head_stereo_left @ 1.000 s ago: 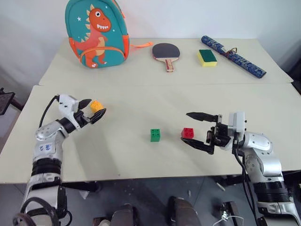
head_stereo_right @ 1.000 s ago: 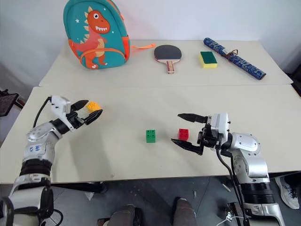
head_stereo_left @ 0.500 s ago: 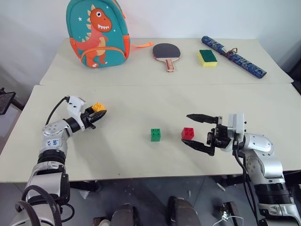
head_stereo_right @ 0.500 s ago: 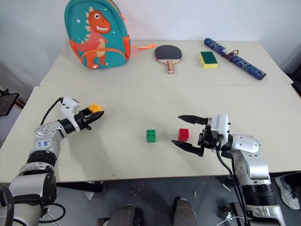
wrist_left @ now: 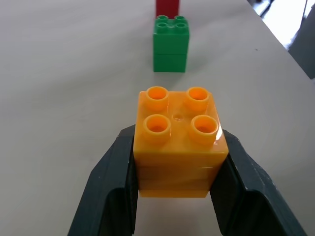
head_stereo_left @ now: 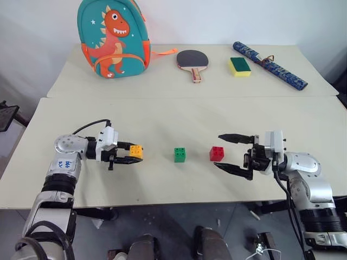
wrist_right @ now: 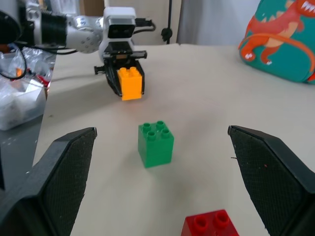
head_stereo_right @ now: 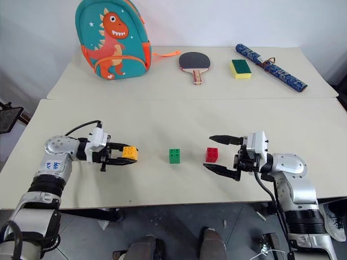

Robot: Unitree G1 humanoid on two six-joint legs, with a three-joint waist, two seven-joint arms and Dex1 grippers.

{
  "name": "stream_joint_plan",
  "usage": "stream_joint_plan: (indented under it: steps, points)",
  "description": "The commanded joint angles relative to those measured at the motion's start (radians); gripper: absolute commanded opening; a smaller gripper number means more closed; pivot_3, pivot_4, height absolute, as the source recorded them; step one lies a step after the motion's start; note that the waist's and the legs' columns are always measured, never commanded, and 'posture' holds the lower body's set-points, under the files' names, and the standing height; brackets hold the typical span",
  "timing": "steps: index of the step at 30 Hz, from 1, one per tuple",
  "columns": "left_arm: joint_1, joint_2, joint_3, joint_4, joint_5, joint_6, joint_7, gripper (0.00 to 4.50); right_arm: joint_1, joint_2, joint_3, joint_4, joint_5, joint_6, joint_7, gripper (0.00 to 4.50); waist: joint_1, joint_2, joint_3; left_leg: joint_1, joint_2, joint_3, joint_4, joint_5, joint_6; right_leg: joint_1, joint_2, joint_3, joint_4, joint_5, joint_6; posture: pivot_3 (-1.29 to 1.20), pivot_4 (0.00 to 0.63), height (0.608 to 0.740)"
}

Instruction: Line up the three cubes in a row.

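The yellow cube (head_stereo_left: pixel 136 151) is pinched in the left hand (head_stereo_left: pixel 128 153), aligned with the green cube (head_stereo_left: pixel 179 155) and red cube (head_stereo_left: pixel 216 154); the right hand (head_stereo_left: pixel 236 154) is spread.

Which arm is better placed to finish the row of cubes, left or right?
Left. The left pincer is shut on the yellow-orange cube, already level with the green cube and red cube, so it probably only needs to set it down. The right pincer is open beside the red cube.

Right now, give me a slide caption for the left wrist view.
Left gripper shut on the yellow-orange cube, studs up, with the green cube and red cube lined up beyond it on the table.
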Motion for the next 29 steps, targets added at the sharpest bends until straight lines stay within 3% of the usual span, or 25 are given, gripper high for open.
stream_joint_plan:
  steps: [1, 6, 12, 16, 19, 23, 29]
  points:
    - [-0.043, -0.011, -0.017, 0.072, 0.030, -0.061, -0.030, 1.52, 0.004, -0.015, -0.012, -0.016, 0.010, -0.005, 0.023, 4.50, -0.001, 0.000, 0.000, 0.000, 0.000, 0.000, 0.000, 0.000, 0.000, 0.000, 0.000, 0.000, 0.000, 0.000, 0.000, 0.00, 0.150, 0.740]
    - [-0.077, -0.032, -0.028, 0.161, 0.054, -0.100, -0.027, 1.52, 0.004, -0.015, -0.016, 0.001, 0.004, -0.014, 0.038, 4.50, -0.001, 0.000, 0.000, 0.000, 0.000, 0.000, 0.000, 0.000, 0.000, 0.000, 0.000, 0.000, 0.000, 0.000, 0.000, 0.00, 0.150, 0.740]
    - [-0.094, -0.045, -0.010, 0.219, 0.069, -0.135, 0.025, 3.33, 0.005, -0.022, -0.019, 0.012, 0.003, -0.012, 0.053, 4.50, -0.001, 0.000, 0.000, 0.000, 0.000, 0.000, 0.000, 0.000, 0.000, 0.000, 0.000, 0.000, 0.000, 0.000, 0.000, 0.00, 0.150, 0.740]
    - [-0.019, 0.024, 0.043, 0.091, 0.009, -0.036, 0.011, 4.46, 0.008, -0.083, -0.015, 0.010, 0.015, 0.031, 0.124, 4.50, -0.002, 0.000, 0.000, 0.000, 0.000, 0.000, 0.000, 0.000, 0.000, 0.000, 0.000, 0.000, 0.000, 0.000, 0.000, 0.00, 0.150, 0.740]
    - [0.134, 0.133, 0.111, -0.148, -0.069, 0.081, -0.009, 4.46, -0.032, -0.155, -0.028, 0.038, 0.019, 0.051, 0.187, 4.50, -0.013, 0.000, 0.000, 0.000, 0.001, 0.000, -0.001, 0.000, 0.000, -0.001, 0.000, 0.001, 0.001, 0.000, 0.000, 0.00, 0.150, 0.740]
    - [0.315, 0.238, 0.238, -0.390, -0.113, 0.182, 0.113, 4.46, -0.095, -0.214, -0.040, 0.121, 0.001, 0.029, 0.237, 4.50, -0.014, 0.001, 0.000, 0.001, 0.002, 0.000, 0.000, -0.001, 0.000, -0.001, 0.000, 0.001, 0.002, 0.000, 0.000, 0.00, 0.150, 0.740]
    - [0.430, 0.283, 0.327, -0.577, -0.138, 0.242, 0.208, 4.46, -0.149, -0.249, -0.011, 0.159, -0.048, 0.013, 0.235, 4.50, 0.015, 0.001, 0.001, 0.000, 0.001, -0.001, 0.003, -0.001, 0.000, 0.000, -0.001, 0.002, 0.001, 0.000, 0.000, 0.00, 0.150, 0.740]
